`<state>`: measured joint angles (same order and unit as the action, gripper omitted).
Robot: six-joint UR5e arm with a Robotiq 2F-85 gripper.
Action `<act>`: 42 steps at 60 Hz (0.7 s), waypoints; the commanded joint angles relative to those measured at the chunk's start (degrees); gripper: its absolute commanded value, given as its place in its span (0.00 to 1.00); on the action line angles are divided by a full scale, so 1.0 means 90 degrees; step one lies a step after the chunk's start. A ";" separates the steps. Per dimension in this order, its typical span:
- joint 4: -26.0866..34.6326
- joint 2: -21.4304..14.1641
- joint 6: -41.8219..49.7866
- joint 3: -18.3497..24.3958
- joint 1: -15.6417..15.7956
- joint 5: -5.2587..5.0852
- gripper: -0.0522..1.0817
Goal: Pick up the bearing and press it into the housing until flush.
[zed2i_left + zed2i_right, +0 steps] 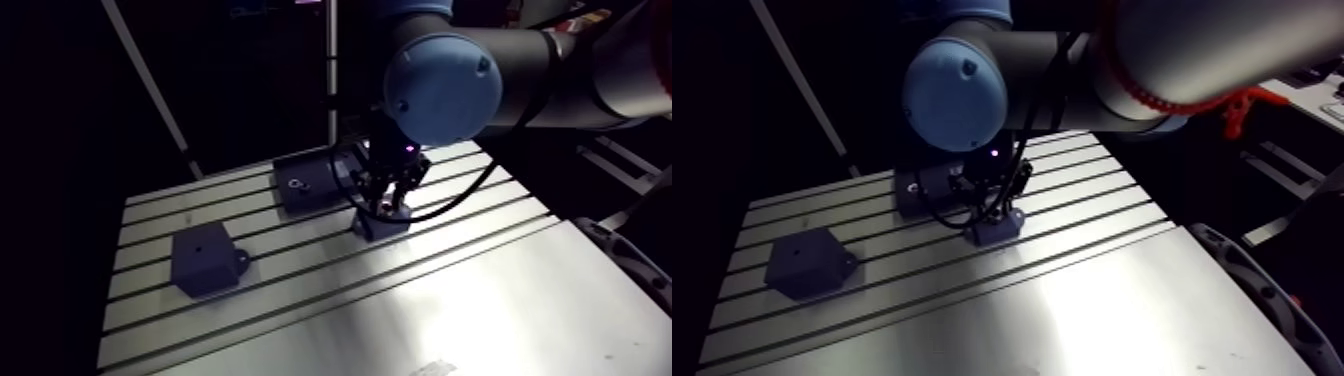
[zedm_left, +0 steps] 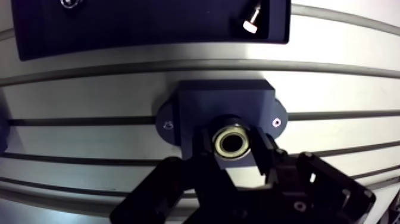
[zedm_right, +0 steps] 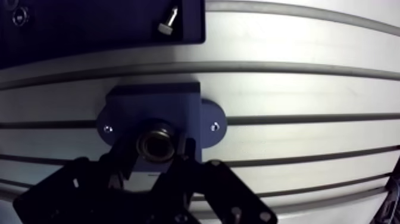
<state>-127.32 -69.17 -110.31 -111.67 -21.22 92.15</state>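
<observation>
The bearing [image 2: 232, 143], a metal ring with a dark bore, sits at the round opening of the dark blue housing [image 2: 220, 104]. The housing is a block with a screwed flange on each side, lying on the slotted table. My gripper [image 2: 232, 147] stands straight over it, and its two dark fingers [image 2: 204, 145] press against the ring's two sides. I cannot tell how deep the ring sits in the opening. In the arm view the gripper [image 1: 392, 205] comes down onto the housing [image 1: 380, 226] near the table's middle.
A dark flat tray [image 2: 149, 24] lies just ahead of the housing, with a small pale-headed pin [image 2: 252, 19] on it. In the arm view another dark block [image 1: 205, 260] stands at the table's left. The aluminium table [image 1: 480, 300] has long slots.
</observation>
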 commanded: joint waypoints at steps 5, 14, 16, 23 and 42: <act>0.0000 0.0006 -0.0004 0.0018 0.0003 0.0000 0.71; 0.0010 0.0006 -0.0005 0.0039 0.0003 0.0000 0.71; 0.0010 0.0006 -0.0012 0.0039 0.0003 0.0000 0.71; 0.0010 0.0006 -0.0014 0.0039 0.0003 0.0010 0.71; 0.0010 0.0007 -0.0014 0.0029 0.0049 0.0000 0.71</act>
<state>-127.23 -69.10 -110.43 -111.37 -21.13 92.17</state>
